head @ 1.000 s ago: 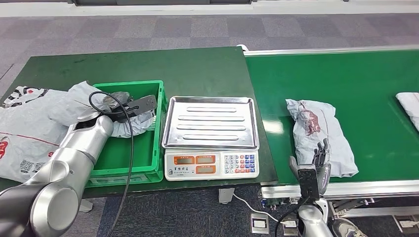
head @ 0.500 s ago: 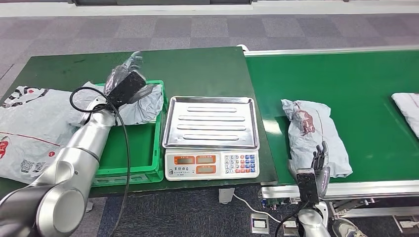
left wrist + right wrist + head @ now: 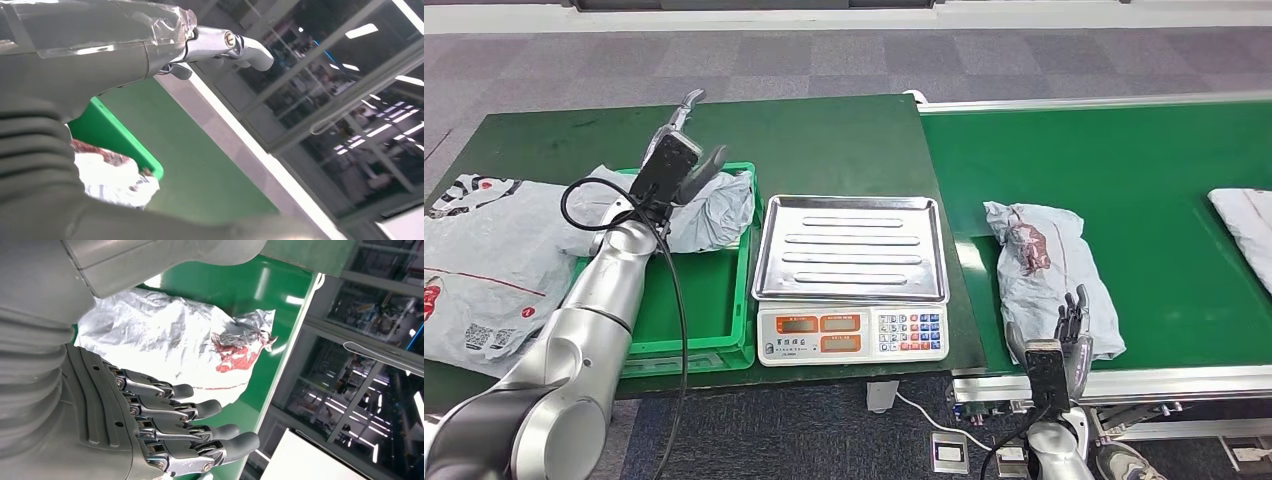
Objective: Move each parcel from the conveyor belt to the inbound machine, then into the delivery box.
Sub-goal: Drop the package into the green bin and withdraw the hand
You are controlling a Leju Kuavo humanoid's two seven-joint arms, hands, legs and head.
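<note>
Green conveyor belt (image 3: 1144, 150) at right carries a parcel (image 3: 1049, 270); right hand (image 3: 1064, 335), fingers spread and empty, should probably close squarely over its near edge

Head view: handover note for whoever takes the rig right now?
Left robot hand: open, raised over the green box, holding nothing.
Right robot hand: open, by the near end of the belt parcel, not gripping it.
Done: one parcel lies in the box, at its far end.
Scale: tray bare.
Left: belt parcel to scale, then box; another parcel waits at the belt's right edge.
</note>
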